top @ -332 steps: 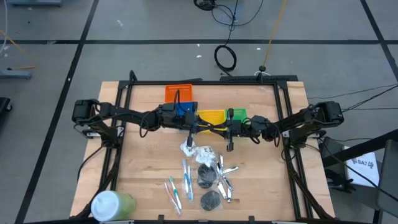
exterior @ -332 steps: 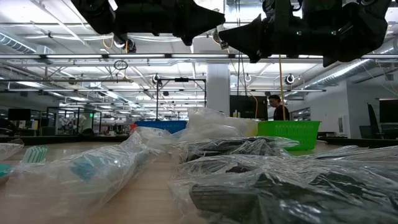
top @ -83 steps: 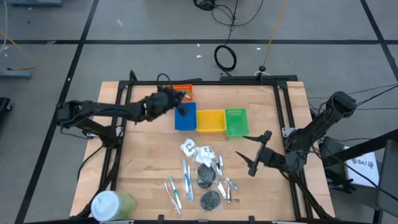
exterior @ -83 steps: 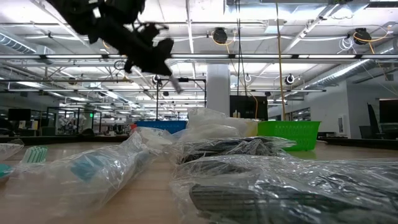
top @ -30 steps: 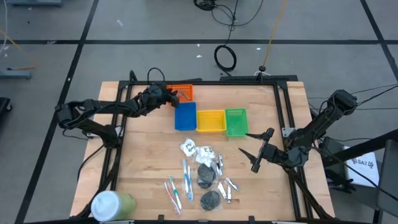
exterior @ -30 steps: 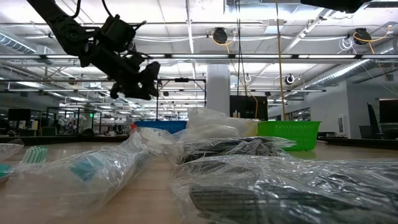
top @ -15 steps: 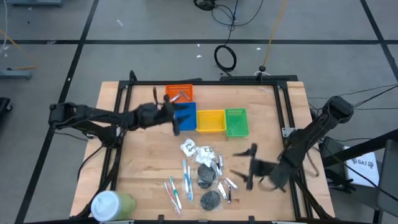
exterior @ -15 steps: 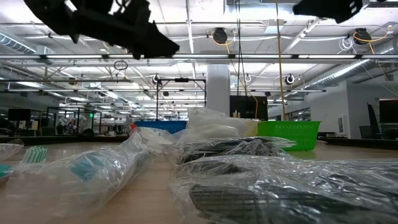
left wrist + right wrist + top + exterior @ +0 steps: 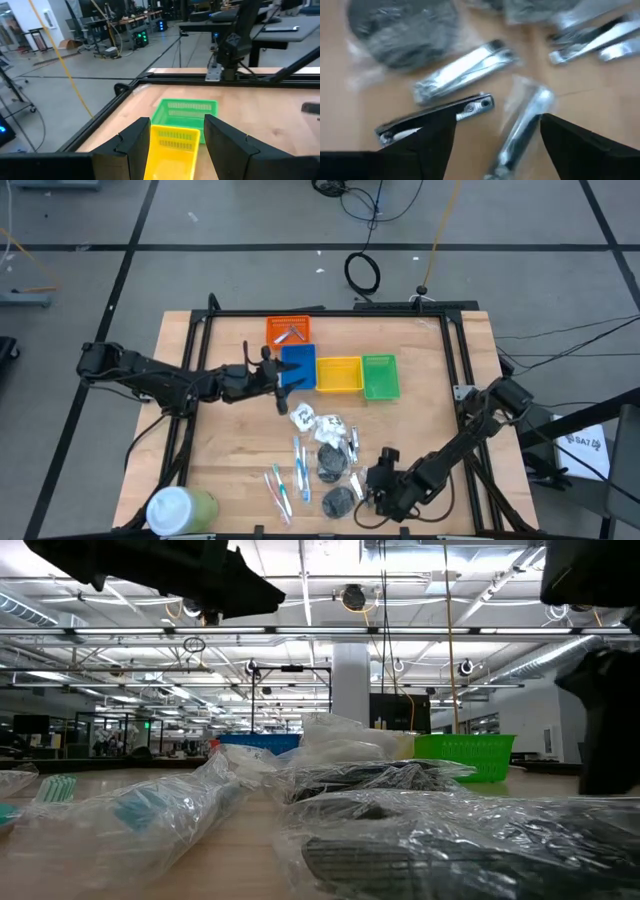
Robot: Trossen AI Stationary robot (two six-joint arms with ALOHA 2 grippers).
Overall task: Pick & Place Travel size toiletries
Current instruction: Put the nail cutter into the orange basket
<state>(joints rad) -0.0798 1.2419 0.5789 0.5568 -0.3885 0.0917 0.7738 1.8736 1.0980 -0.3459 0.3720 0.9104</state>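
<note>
A: Honestly, much of this is hard to read. In the low view clear wrapping fills the foreground, and the toiletries inside it are only dim shapes.

B: And from above?

A: Better. The toothbrushes (image 9: 287, 480), the white packets (image 9: 318, 423), the dark discs (image 9: 337, 500) and the silvery sticks (image 9: 360, 480) lie together on the near middle of the surface (image 9: 420, 420). The green cylinder (image 9: 180, 508) at the near left corner is wholly inside the picture.

B: The right hand?

A: The right hand (image 9: 375, 498) hangs low just beside the sticks. In its own view its two fingers (image 9: 432, 142) stand apart with wrapped silvery sticks (image 9: 465, 70) lying between and beyond them, and nothing is clamped. That picture is blurred.

B: The left?

A: The left hand (image 9: 275, 375) is over the blue tray (image 9: 298, 368), fingers (image 9: 135, 140) apart and empty, with the yellow tray (image 9: 172, 147) and the green tray (image 9: 187, 112) showing between them. Something small and pale lies in the orange tray (image 9: 288, 332); I cannot tell what.

B: Any writing?

A: None that I can read.
</note>
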